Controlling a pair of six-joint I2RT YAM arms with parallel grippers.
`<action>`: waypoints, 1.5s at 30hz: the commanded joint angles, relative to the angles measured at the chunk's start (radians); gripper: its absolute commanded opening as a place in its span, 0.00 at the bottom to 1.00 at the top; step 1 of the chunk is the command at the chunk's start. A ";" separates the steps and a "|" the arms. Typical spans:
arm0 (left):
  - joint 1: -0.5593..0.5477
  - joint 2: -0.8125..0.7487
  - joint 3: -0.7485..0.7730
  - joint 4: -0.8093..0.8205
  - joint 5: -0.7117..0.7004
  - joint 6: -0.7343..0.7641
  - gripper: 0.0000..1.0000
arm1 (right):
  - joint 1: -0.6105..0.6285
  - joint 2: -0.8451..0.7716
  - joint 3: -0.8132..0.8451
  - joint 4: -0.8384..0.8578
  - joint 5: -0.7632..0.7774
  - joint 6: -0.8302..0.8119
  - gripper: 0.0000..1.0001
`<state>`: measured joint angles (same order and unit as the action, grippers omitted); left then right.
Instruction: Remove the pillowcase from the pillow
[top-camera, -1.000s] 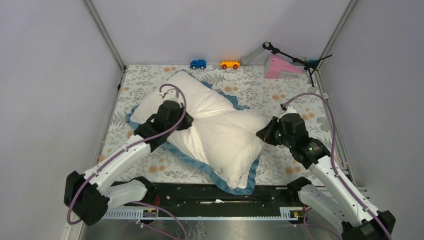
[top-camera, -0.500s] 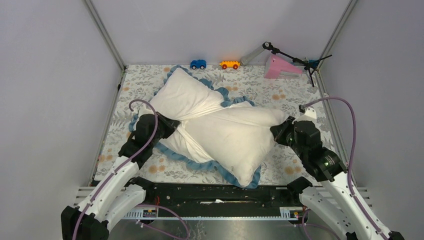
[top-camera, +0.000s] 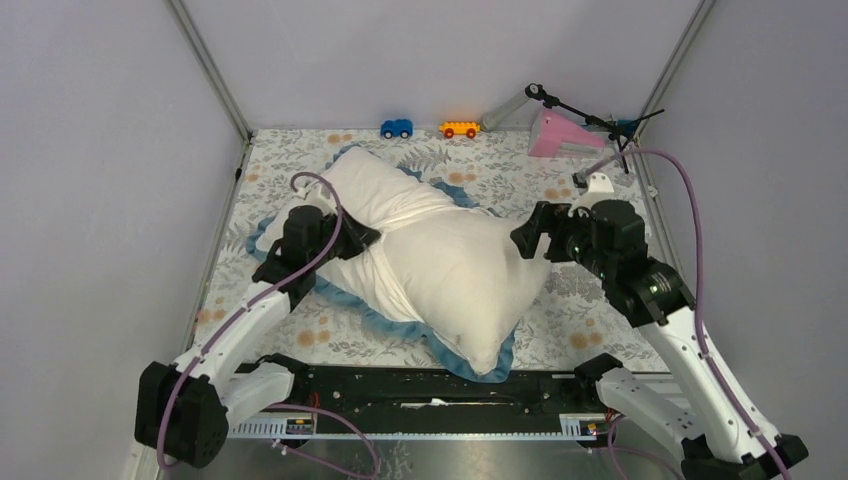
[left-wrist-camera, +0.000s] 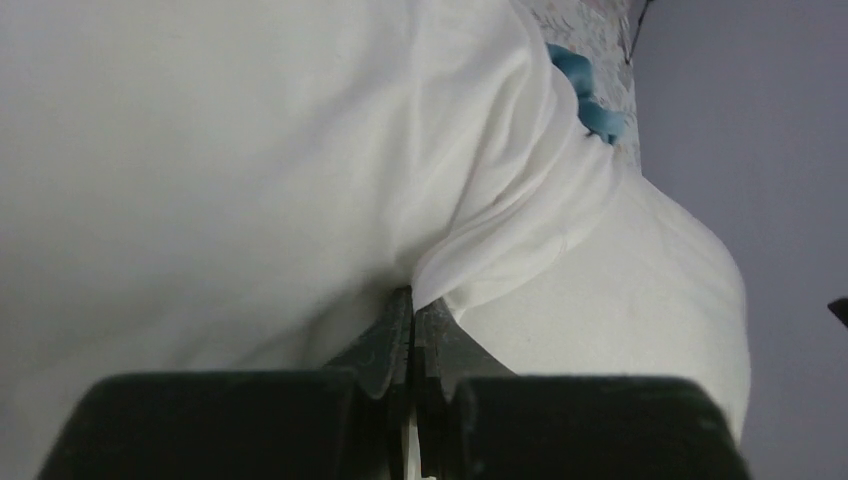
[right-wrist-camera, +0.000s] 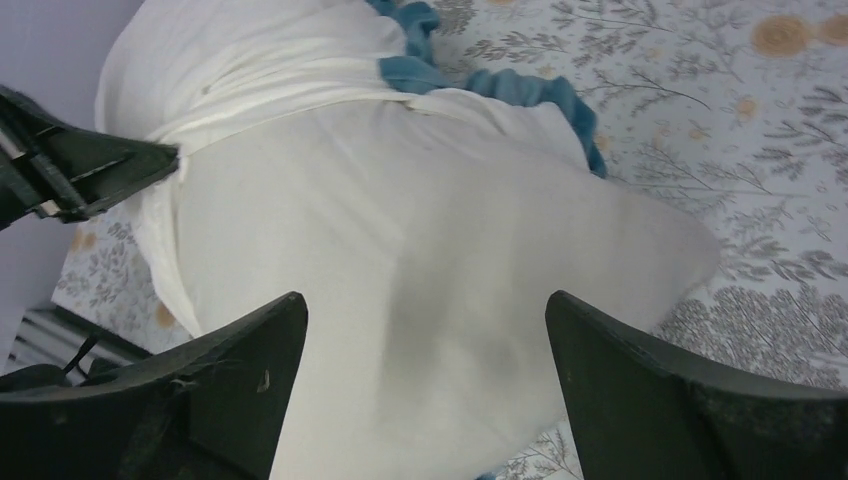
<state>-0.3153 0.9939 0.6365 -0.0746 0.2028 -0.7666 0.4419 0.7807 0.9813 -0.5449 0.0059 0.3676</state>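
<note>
Table cloth (top-camera: 490, 160), floral, spreads beneath the pillow (top-camera: 465, 290). You see the pillowcase (top-camera: 385, 195) bunched over the pillow's far-left half, with blue edging along the pillow's near side. Your left gripper (left-wrist-camera: 412, 300) pinches a white pillowcase fold at the pillow's middle. Your right gripper (right-wrist-camera: 425, 300) stands spread over the pillow's right corner.

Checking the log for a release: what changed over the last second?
The right gripper, open now, seems to have released the pillow and shifted toward the far side; the pillow slumped back left. The left gripper, after tugging left, eased back right, still shut on the pillowcase. Blue toy car unmoved.
</note>
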 joint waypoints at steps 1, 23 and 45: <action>-0.062 0.066 0.059 0.111 0.060 0.033 0.01 | -0.002 0.114 0.119 -0.036 -0.180 -0.057 0.97; -0.118 0.236 0.238 0.113 -0.012 0.117 0.17 | 0.492 0.456 0.060 -0.078 0.365 -0.013 0.79; -0.600 -0.188 -0.029 -0.250 -0.275 -0.192 0.76 | 0.491 0.416 0.015 0.371 0.282 0.057 0.00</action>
<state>-0.8852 0.7593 0.6609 -0.3313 0.0185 -0.9169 0.9360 1.2121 0.9882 -0.3523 0.2516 0.3977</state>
